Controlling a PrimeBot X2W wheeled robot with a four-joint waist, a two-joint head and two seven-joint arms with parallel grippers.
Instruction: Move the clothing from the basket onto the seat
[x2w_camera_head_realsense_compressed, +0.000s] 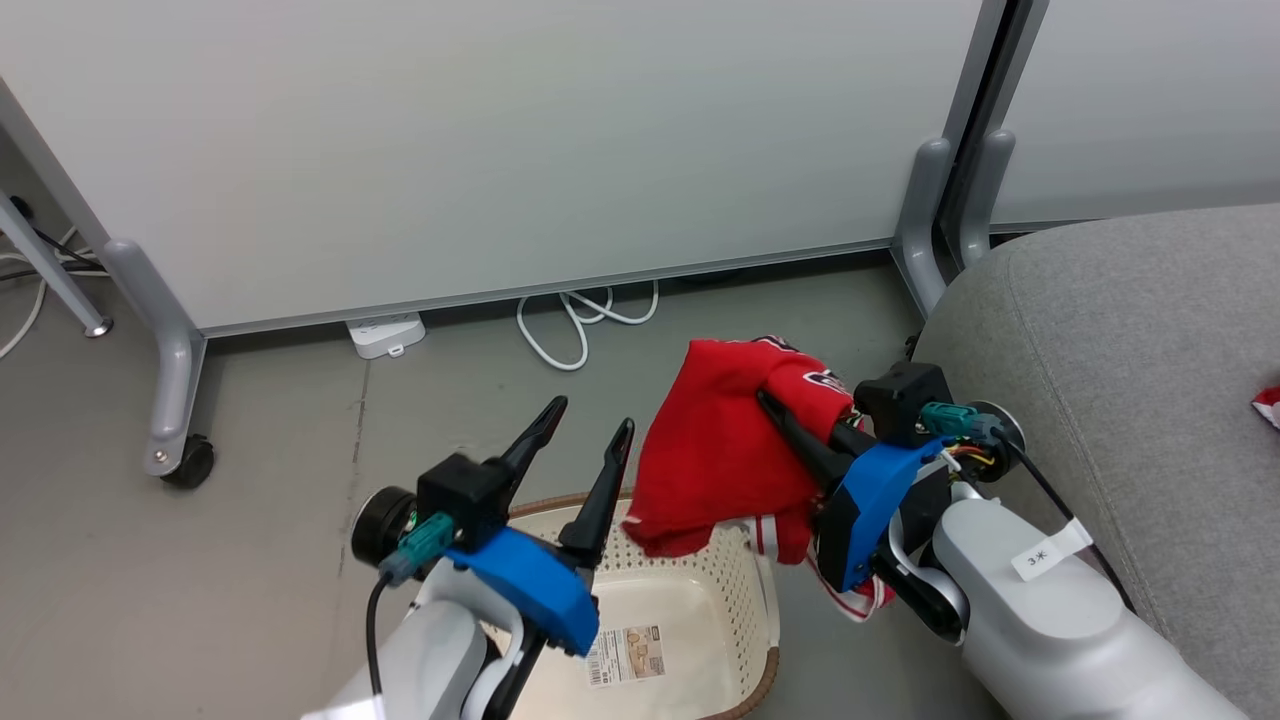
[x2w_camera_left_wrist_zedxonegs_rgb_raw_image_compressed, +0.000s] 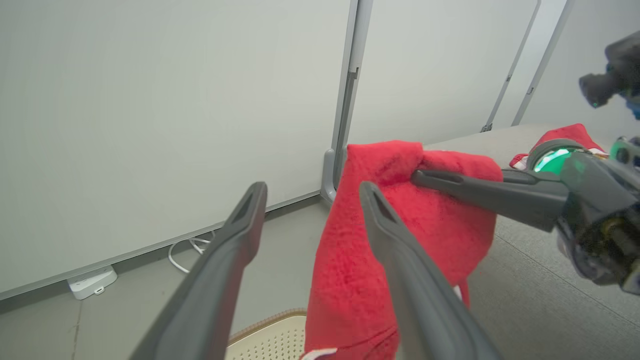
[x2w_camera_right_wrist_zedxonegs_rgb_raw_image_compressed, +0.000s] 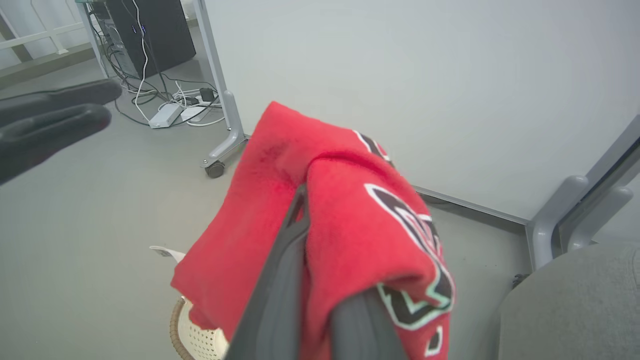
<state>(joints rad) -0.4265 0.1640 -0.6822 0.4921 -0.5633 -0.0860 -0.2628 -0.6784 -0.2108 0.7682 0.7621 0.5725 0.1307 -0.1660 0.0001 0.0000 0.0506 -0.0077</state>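
Low at 7 o'clock in the head view, the left gripper (x2w_camera_head_realsense_compressed: 590, 418) hovers over the basket's (x2w_camera_head_realsense_compressed: 748, 585) 11 o'clock rim. Its fingers are spread wide and hold nothing. A power strip (x2w_camera_head_realsense_compressed: 385, 333) lies at 11 o'clock from it, under the white partition (x2w_camera_head_realsense_compressed: 500, 150). The basket sits at 6 o'clock in that view, with a paper label (x2w_camera_head_realsense_compressed: 627, 655) on its bare bottom.

The red jersey (x2w_camera_head_realsense_compressed: 715, 450) hangs in the air above the basket's 1 o'clock corner. Its lower folds droop to the rim there, but whether they touch it cannot be told. The right gripper (x2w_camera_head_realsense_compressed: 785, 405) reaches in from 4 o'clock and pinches the jersey near its top edge. One dark finger lies on the outside of the cloth and the other is wrapped in it. In the right wrist view the black, white-edged print drapes over the gripper's 3 o'clock side.

The grey seat (x2w_camera_head_realsense_compressed: 1130, 330) fills the 3 o'clock side of the head view, just beside the right arm. A second red piece (x2w_camera_head_realsense_compressed: 1268, 405) lies on the seat at the far edge.
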